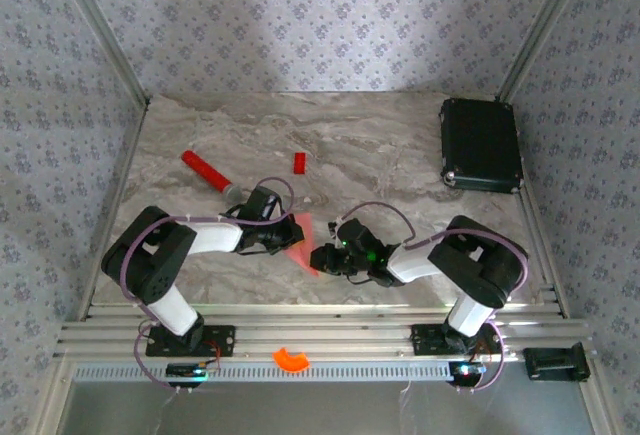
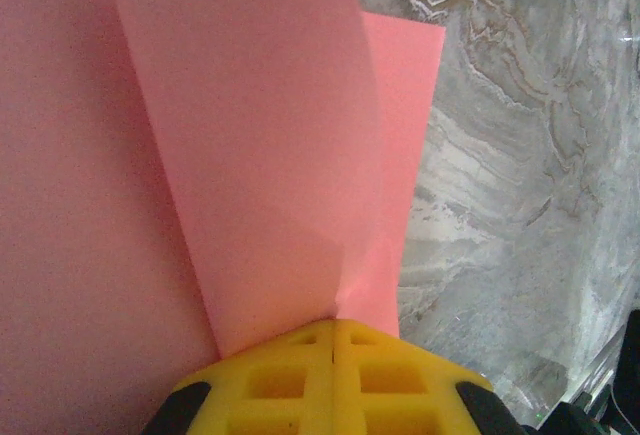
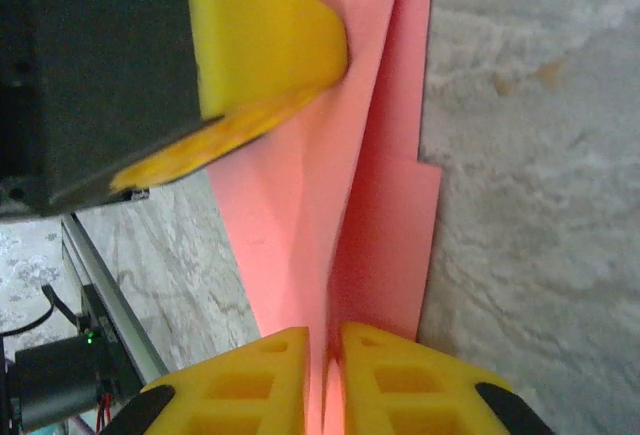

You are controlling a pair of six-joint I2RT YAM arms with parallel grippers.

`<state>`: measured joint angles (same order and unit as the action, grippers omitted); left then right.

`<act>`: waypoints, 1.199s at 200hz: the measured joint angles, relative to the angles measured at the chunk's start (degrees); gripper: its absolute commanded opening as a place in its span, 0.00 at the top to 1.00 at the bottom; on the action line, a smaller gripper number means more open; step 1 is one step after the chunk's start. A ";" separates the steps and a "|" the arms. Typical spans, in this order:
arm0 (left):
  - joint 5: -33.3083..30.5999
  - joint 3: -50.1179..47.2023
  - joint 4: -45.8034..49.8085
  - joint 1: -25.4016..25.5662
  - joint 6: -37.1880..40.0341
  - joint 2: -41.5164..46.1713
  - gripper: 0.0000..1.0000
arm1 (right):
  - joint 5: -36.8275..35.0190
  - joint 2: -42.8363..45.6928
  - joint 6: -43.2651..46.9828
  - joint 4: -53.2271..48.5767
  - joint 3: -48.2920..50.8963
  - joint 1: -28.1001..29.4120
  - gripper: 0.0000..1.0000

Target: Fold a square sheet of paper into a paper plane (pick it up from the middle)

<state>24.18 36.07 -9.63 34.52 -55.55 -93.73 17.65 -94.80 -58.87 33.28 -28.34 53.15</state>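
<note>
Left gripper [image 2: 333,327] clamped on the folded salmon-pink paper [image 2: 260,155], right gripper [image 3: 325,340] opening around the paper's other end, jaws slightly parted, red stick [image 1: 207,172] beyond the paper

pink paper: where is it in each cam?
Top external: the folded salmon-pink paper sheet sits low centre, between both arms.
Left wrist: it fans up from the yellow left end effector, covering left and centre.
Right wrist: a centre strip rising from the right end effector.
Shared landmark: grey marble tabletop.
</note>
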 measured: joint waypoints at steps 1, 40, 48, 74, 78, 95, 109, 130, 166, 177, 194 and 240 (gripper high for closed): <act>0.00 0.00 0.00 0.00 0.00 0.00 1.00 | 0.02 0.17 0.02 -0.33 0.00 0.00 0.83; 0.04 0.00 -0.02 0.00 0.00 -0.02 1.00 | 0.85 2.21 1.36 -5.88 0.00 0.42 0.93; 0.07 0.00 -0.02 0.00 0.00 -0.02 1.00 | 0.85 2.19 1.73 -6.36 0.00 0.59 0.96; 0.48 0.04 -0.02 0.00 0.00 -0.13 1.00 | 0.85 2.16 1.92 -6.67 0.00 0.94 0.98; 0.50 0.04 0.00 0.00 0.00 -0.13 1.00 | 0.83 2.14 1.92 -6.67 0.00 0.96 0.97; 0.55 0.04 0.00 0.00 0.00 -0.13 1.00 | 0.81 2.16 1.92 -6.82 -0.04 0.96 0.93; 0.66 0.04 0.00 0.00 0.00 -0.13 1.00 | 0.70 2.43 1.90 -7.21 -0.07 0.96 0.89; 0.70 0.04 0.00 0.00 0.00 -0.13 1.00 | 0.81 3.89 2.38 -9.75 -0.09 1.03 0.90; 0.90 0.04 0.02 0.00 -0.02 -0.13 1.00 | 1.29 4.90 3.65 -12.35 -0.11 1.14 0.93; 1.03 0.04 0.02 0.00 -0.02 -0.13 1.00 | 1.40 4.50 3.67 -12.13 -0.11 1.27 0.90; 1.09 0.04 0.04 0.00 -0.02 -0.13 1.00 | 1.68 4.61 3.82 -12.07 -0.11 1.27 0.85; 1.07 0.04 0.15 0.00 -0.02 -0.13 1.00 | 1.66 12.39 5.14 -20.06 -0.68 -1.53 0.67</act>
<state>25.26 36.12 -9.47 34.52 -55.57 -93.86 19.31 -82.41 -53.74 13.21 -29.02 51.62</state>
